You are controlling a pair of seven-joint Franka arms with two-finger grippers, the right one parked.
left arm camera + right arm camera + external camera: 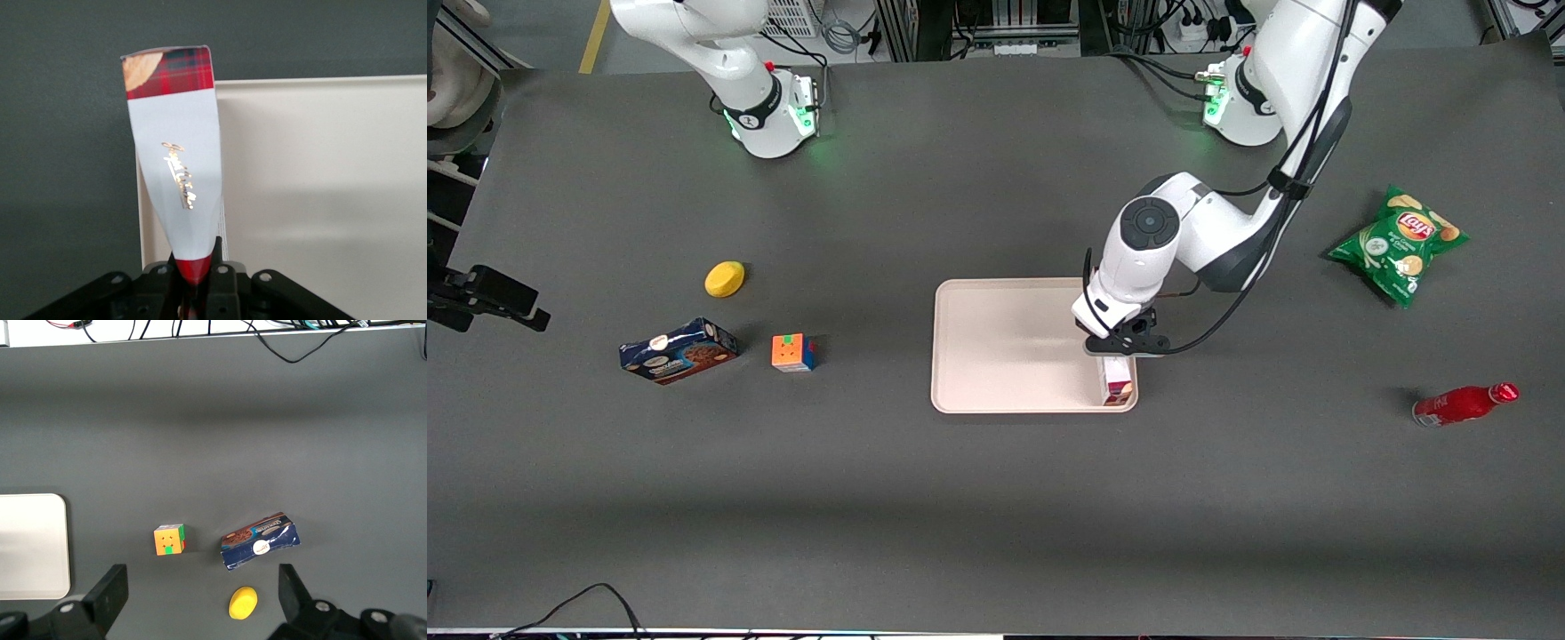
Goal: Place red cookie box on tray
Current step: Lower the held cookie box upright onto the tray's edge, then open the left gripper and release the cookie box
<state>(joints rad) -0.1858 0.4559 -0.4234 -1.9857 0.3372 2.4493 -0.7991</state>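
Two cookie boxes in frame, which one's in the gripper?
The red cookie box, red plaid with a white panel, held by the gripper over the tray's corner. The blue cookie box lies untouched on the table toward the parked arm's end.

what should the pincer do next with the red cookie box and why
Probably lower a little and open. The pincer is shut on the red cookie box, which hangs over the tray at its corner nearest the front camera on the working arm's side; the box sits close to the rim, so nudging inward first may help.

Dark grey table (960, 516), cables and equipment racks along its edge
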